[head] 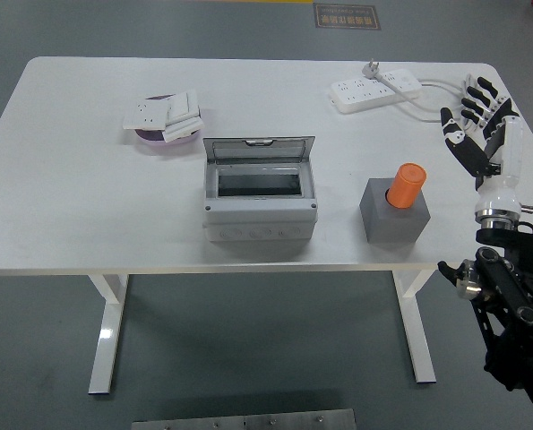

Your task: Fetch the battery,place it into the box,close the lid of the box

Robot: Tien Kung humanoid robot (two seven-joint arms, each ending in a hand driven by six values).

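An orange cylindrical battery (408, 186) stands upright in a grey block (395, 213), presenting its top for grasping. The robot's right hand (477, 123) hovers nearby, fingers spread and empty. The grey box (260, 202) waits alongside, lid (258, 150) raised for loading.

Robotics lab: bare white table (69, 179), grey floor (248, 349), power strip (376, 91).

My table (87, 224) carries an open box (260, 190), a grey block (394, 215), a power strip (375, 90) and a purple dish (166, 137).
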